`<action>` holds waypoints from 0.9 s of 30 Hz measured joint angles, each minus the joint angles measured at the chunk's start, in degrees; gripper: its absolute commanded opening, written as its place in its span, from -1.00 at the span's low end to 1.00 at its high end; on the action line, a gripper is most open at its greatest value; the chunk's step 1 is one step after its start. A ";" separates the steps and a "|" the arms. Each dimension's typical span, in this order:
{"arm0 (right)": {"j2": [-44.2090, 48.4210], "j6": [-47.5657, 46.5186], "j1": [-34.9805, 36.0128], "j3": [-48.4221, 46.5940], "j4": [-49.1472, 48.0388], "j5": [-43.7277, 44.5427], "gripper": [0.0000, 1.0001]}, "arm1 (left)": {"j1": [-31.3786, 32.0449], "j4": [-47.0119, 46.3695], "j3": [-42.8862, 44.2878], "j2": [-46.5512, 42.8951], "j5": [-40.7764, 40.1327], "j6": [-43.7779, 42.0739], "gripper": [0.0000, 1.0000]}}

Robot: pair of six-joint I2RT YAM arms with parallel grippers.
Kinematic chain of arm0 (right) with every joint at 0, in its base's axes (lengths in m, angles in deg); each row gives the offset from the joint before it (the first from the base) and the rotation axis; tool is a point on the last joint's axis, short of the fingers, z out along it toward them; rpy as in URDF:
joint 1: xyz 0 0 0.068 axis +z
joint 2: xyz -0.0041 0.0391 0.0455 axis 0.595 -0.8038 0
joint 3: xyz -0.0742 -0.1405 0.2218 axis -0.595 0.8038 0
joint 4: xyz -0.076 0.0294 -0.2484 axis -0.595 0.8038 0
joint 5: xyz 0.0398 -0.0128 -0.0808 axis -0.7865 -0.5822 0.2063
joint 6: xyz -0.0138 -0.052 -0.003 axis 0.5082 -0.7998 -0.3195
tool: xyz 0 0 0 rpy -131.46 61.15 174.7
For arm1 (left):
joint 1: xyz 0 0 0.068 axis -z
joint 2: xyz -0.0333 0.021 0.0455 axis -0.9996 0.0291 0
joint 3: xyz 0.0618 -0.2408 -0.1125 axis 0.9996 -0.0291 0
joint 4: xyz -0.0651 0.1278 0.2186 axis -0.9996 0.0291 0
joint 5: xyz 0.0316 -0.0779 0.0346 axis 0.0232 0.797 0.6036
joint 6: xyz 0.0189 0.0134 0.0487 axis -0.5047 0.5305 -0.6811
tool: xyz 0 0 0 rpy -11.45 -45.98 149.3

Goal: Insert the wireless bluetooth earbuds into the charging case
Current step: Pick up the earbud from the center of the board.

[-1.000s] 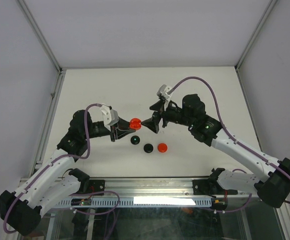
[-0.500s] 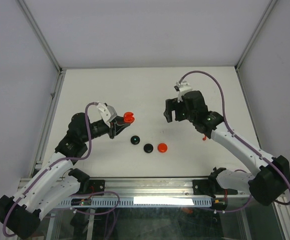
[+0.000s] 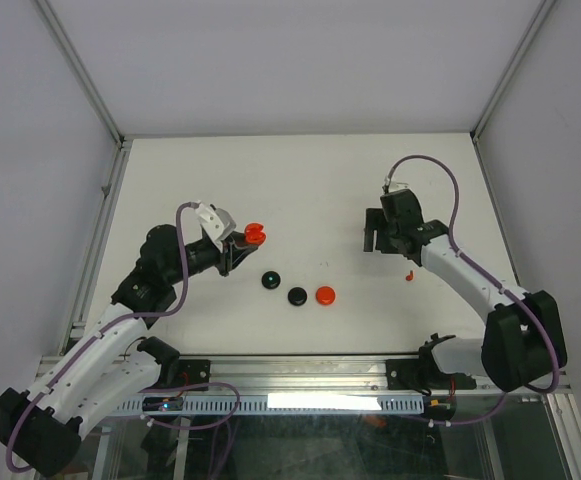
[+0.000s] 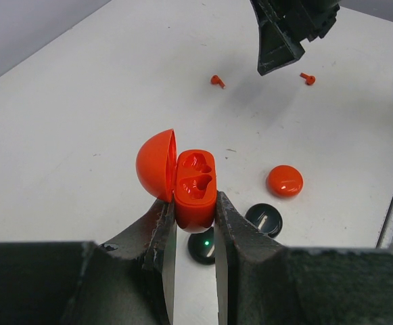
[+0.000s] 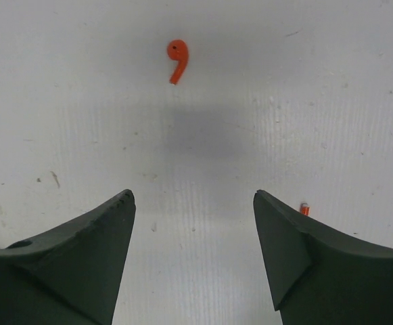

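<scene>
My left gripper (image 3: 242, 243) is shut on a red charging case (image 3: 255, 236) and holds it above the table. In the left wrist view the case (image 4: 195, 186) sits between my fingertips with its lid (image 4: 155, 166) open and both sockets empty. Two red earbuds (image 4: 216, 81) (image 4: 308, 78) lie on the table beyond it, under my right gripper (image 4: 284, 34). My right gripper (image 3: 372, 240) is open and empty. Its wrist view shows one red earbud (image 5: 177, 59) ahead of the jaws (image 5: 193, 196) and another (image 5: 304, 209) partly hidden beside the right finger. One earbud (image 3: 409, 275) shows from above. No black earbuds show.
Two black discs (image 3: 270, 280) (image 3: 297, 296) and one red disc (image 3: 325, 295) lie in a row near the table's front middle, below the held case. They also show in the left wrist view: red (image 4: 284, 181), black (image 4: 264, 218).
My right gripper has drawn back to the right, away from the case, and now hangs over the loose red earbuds. My left gripper keeps the open case and has shifted slightly left.
</scene>
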 measured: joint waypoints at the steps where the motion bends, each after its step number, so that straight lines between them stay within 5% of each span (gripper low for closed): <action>1: -0.15 0.09 -0.55 0.68 0.04 -0.04 0.38 | 0.00 0.09 0.00 0.13 -0.02 0.00 -1.00; 8: -8.85 -0.46 -1.99 0.55 -3.74 0.17 0.11 | 0.00 0.96 -0.02 1.07 -0.04 0.00 -1.00; 27: -28.57 -5.70 -2.03 -13.49 -9.29 2.58 -0.16 | 0.00 1.05 0.00 2.03 -0.07 -0.02 -1.00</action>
